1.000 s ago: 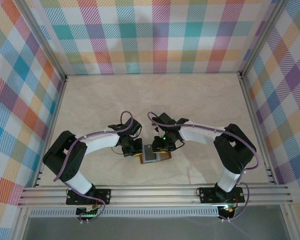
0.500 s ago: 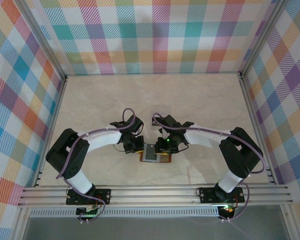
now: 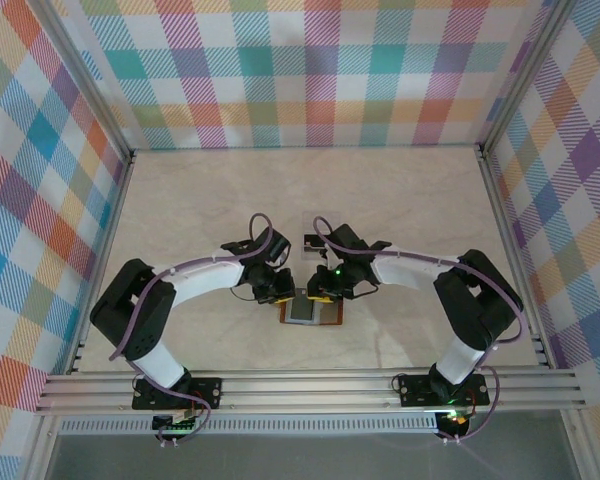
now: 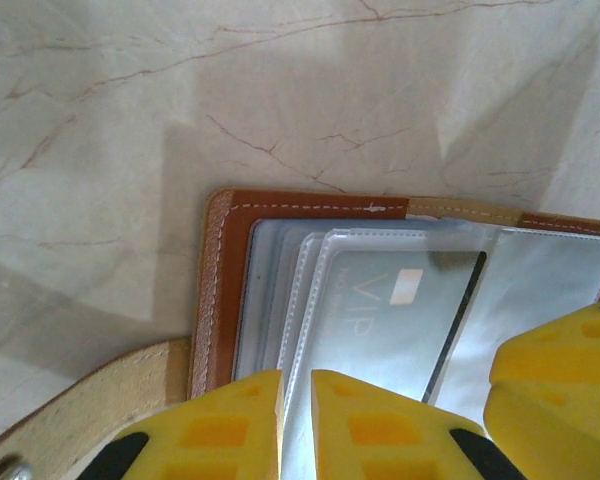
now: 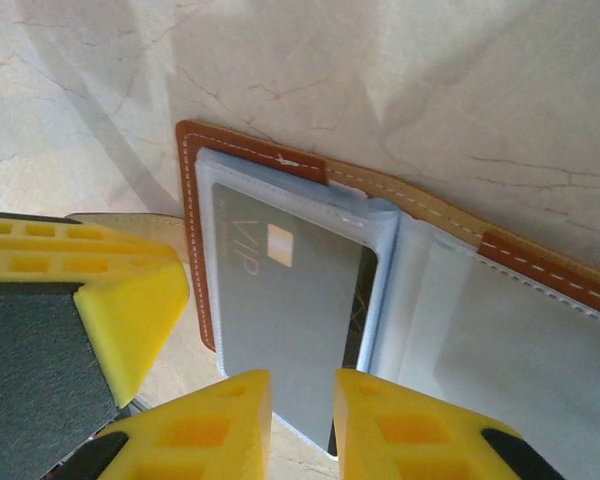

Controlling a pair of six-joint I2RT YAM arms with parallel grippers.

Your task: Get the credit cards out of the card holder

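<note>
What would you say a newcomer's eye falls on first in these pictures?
Probably the bright plaid walls around the pale marble table. Next, the left pincer and right pincer meeting over the open brown card holder near the table's front edge. Up close, a grey VIP card sits in its clear sleeve.

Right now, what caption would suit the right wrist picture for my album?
Right fingers poised over an open brown card holder, a grey VIP card inside its clear sleeve.
</note>
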